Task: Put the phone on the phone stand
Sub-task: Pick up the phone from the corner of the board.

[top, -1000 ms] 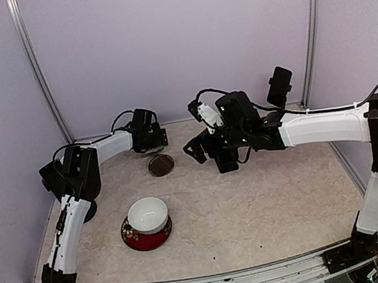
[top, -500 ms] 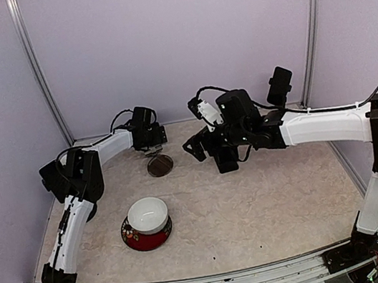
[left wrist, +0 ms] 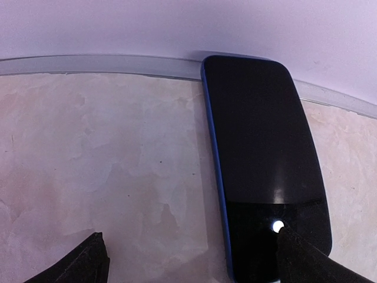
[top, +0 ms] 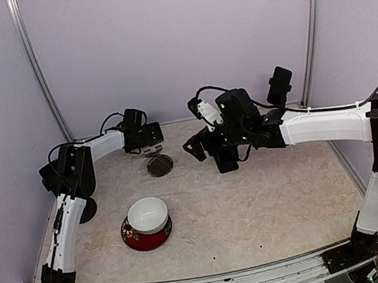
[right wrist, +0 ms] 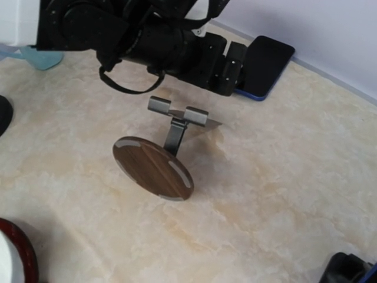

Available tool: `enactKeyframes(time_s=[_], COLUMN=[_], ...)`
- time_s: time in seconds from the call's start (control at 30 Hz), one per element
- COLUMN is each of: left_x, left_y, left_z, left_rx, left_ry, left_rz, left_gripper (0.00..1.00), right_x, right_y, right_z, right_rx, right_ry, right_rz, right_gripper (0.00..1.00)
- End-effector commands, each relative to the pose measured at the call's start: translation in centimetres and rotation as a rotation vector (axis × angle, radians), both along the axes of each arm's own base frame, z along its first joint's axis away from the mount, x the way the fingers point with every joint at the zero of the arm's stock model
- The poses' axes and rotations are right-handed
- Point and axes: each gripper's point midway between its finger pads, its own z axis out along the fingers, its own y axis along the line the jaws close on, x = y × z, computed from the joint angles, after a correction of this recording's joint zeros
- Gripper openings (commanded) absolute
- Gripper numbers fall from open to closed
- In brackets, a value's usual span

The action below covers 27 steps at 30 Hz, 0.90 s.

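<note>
The phone (left wrist: 265, 159), by the table's far edge, has a glossy black face with one white glint and a blue rim. The phone stand (right wrist: 154, 167) has a round dark-brown base with wood grain and pale grey marks at its rim; its stem and cradle are grey metal. The table (top: 271, 200) is beige, marbled in cream and tan. Toward the near left corner a white bowl (top: 147, 214) sits on a dark red plate (top: 142, 241) with light flecks on its rim. The left arm (top: 69, 227) and right arm (top: 324, 126) are white with black joints; the left gripper (left wrist: 189, 233) has black fingers (left wrist: 82, 265). The walls (top: 172, 42) are pale lilac, the frame posts (top: 39, 79) silvery
</note>
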Motion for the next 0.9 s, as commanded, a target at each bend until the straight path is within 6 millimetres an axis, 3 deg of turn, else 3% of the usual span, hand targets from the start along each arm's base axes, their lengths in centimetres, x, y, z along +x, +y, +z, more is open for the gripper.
enactKeyframes(time_s=[0.0, 0.2, 0.33, 0.57, 0.7, 0.87], left_x=[-0.5, 0.3, 0.9, 1.8, 1.3, 1.1], left_y=[-1.7, -6.4, -8.0, -7.1, -5.8, -5.3], left_z=[0.7, 4.5, 6.1, 4.9, 4.1, 2.1], left_rx=[-0.042, -0.088, -0.085, -0.006, 0.027, -0.064], left_ry=[0.002, -0.122, -0.198, -0.21, -0.164, -0.086], left_rz=[-0.057, -0.198, -0.197, -0.11, -0.065, -0.053], left_gripper=[0.98, 0.99, 0.99, 0.99, 0.99, 0.99], right_x=[0.6, 0.8, 0.8, 0.9, 0.9, 0.7], right_y=[-0.1, -0.2, -0.1, -0.3, -0.3, -0.3], right_z=[0.2, 0.4, -0.1, -0.5, -0.3, -0.5], right_rx=[-0.019, -0.031, -0.039, -0.054, -0.048, -0.038], right_ry=[-0.011, -0.022, -0.015, -0.013, -0.014, -0.011], right_rz=[-0.006, -0.014, -0.013, -0.02, -0.022, -0.016], right_gripper=[1.0, 1.0, 1.0, 1.0, 1.0, 1.0])
